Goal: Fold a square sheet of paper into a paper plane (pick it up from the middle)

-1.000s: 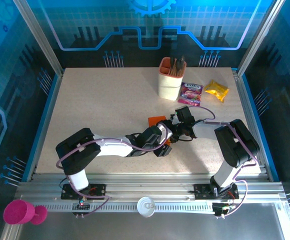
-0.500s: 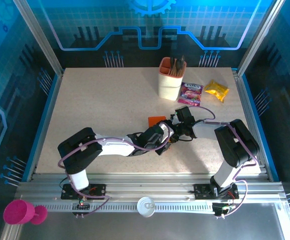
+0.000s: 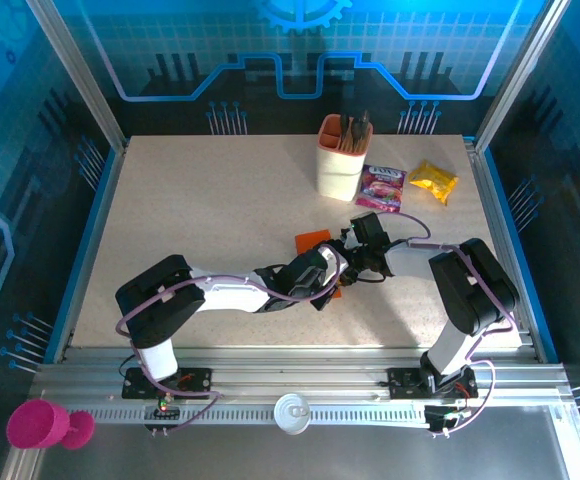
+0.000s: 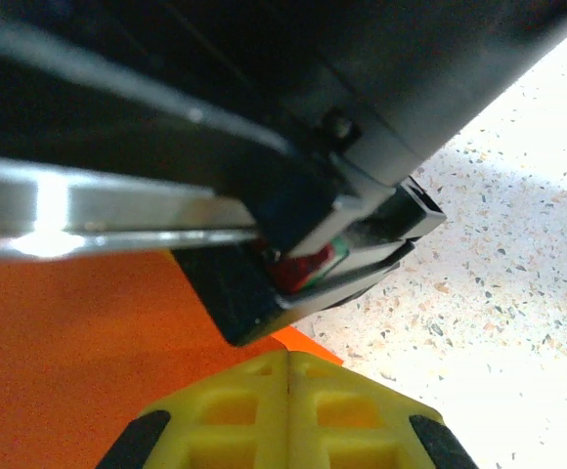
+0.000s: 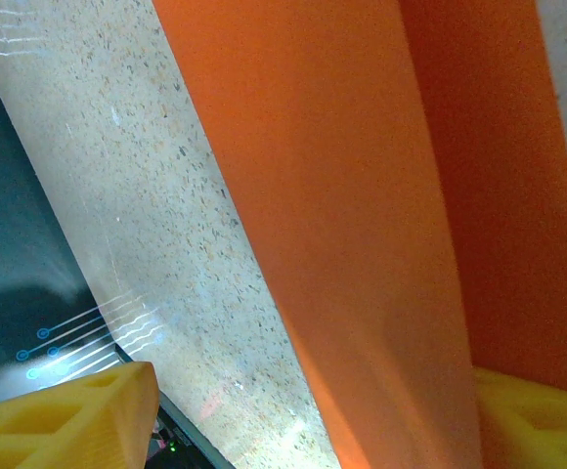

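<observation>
Paper [image 5: 362, 195] between right tool [image 5: 298, 420] fingers [image 5: 68, 415] (spread wide).

Top external camera: high at 6 o'clock, looking down and forward over the whole table [image 3: 210, 210]. Both wrist cameras: very close, facing down, sharing the square sheet of paper [image 5: 362, 195] with it

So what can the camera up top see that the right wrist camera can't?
Top camera: the peach cup with dark sticks in it, a pink packet, a yellow packet, and the left arm and right arm meeting mid-table. Right wrist camera: up close, the right gripper with its yellow fingers spread apart, and a long fold line down the orange paper. Both: that orange paper and the speckled table.
</observation>
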Motion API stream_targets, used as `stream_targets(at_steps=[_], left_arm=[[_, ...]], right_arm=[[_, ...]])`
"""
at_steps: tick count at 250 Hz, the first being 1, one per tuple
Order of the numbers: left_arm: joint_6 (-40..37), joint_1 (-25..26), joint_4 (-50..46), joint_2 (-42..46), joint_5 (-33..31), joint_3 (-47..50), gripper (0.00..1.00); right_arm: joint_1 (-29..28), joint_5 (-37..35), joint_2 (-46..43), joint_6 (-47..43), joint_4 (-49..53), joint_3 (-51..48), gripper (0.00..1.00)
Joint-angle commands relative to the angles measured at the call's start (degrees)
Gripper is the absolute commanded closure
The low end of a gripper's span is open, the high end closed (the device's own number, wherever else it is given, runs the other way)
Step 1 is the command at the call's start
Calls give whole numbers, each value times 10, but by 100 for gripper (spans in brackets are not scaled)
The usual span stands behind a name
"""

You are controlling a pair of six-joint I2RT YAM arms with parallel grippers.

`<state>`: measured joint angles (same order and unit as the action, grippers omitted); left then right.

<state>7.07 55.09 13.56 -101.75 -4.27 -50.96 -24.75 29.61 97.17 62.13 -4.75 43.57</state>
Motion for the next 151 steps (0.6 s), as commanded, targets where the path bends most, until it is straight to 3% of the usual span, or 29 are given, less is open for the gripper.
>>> stream_targets(at_steps=[1,115,151], left_arm=[[-4,4,9,0,18,-8,100],[29,3,36,32,45,33,100],[34,2,37,39,50,38,100]], right_arm=[[-7,6,7,3,1,-5,27],[40,1,-49,-52,84,10,26],[46,-42,-71,-94,150,29,27]])
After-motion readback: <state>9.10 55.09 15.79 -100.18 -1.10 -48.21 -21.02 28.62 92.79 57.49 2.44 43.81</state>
